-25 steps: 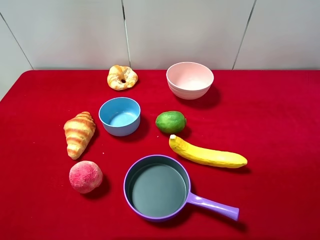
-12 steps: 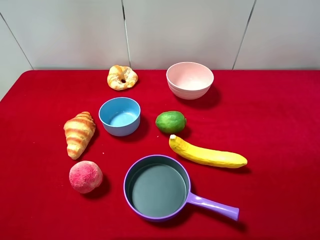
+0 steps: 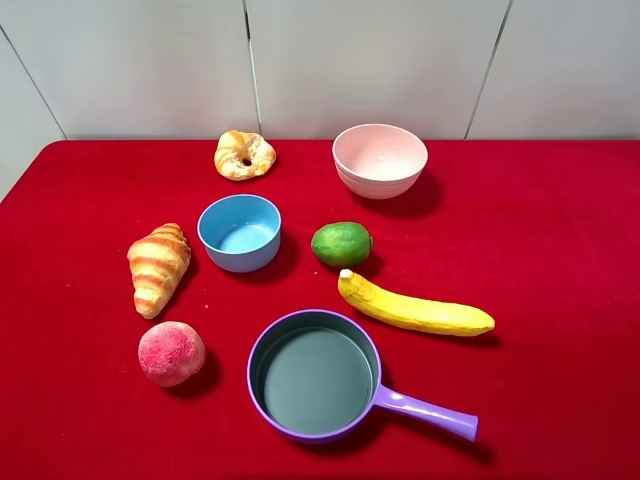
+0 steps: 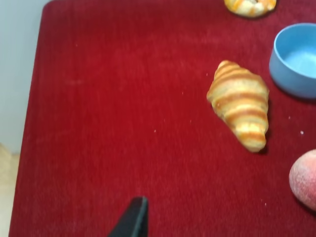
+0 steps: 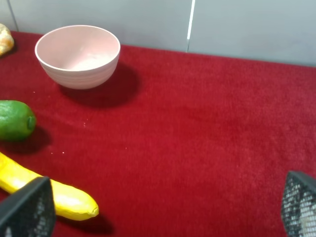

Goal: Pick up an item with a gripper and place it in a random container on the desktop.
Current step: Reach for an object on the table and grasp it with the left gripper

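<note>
The ring-shaped golden and cream pastry (image 3: 244,155) lies on the red desktop (image 3: 540,250) at the back, left of centre. It shows partly in the left wrist view (image 4: 250,6) and at the edge of the right wrist view (image 5: 4,39). The purple-rimmed pan (image 3: 251,375) stands empty at the front centre, with its lilac handle (image 3: 428,412) pointing right. Neither gripper shows in the exterior view. One dark fingertip (image 4: 134,217) of the left gripper shows over bare cloth. The right gripper (image 5: 163,217) is open and empty, with its fingertips (image 5: 27,210) far apart.
A straight striped croissant (image 3: 158,267), a blue bowl (image 3: 239,232) and a peach (image 3: 171,353) are on the left. A pink bowl (image 3: 380,160) is at the back. A lime (image 3: 341,244) and a banana (image 3: 415,308) lie behind the pan.
</note>
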Action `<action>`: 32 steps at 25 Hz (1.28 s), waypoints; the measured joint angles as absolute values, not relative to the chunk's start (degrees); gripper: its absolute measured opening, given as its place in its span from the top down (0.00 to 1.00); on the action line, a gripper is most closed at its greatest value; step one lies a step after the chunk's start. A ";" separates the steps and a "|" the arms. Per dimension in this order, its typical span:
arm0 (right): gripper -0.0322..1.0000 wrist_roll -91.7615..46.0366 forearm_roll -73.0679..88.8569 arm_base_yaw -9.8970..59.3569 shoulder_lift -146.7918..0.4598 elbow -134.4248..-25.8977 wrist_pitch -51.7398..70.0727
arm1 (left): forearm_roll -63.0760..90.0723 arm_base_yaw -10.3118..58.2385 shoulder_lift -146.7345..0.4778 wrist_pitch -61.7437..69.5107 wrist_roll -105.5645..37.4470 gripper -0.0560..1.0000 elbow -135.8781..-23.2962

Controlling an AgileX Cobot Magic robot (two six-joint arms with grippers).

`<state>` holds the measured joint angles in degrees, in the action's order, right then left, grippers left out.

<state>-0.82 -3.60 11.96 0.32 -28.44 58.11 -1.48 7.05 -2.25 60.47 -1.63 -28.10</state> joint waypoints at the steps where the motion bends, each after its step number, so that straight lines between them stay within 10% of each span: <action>1: 0.30 -0.82 -3.60 11.96 0.32 -28.44 58.11 | -1.48 7.05 -3.41 60.47 -1.63 0.01 -28.23; 32: 0.30 -0.82 -3.60 11.96 0.32 -28.44 58.11 | -1.48 7.05 -54.26 28.03 -1.63 0.01 -43.52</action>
<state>-0.82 -3.60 11.96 0.32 -28.44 58.11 -1.48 7.05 -54.26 28.03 -1.63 -43.52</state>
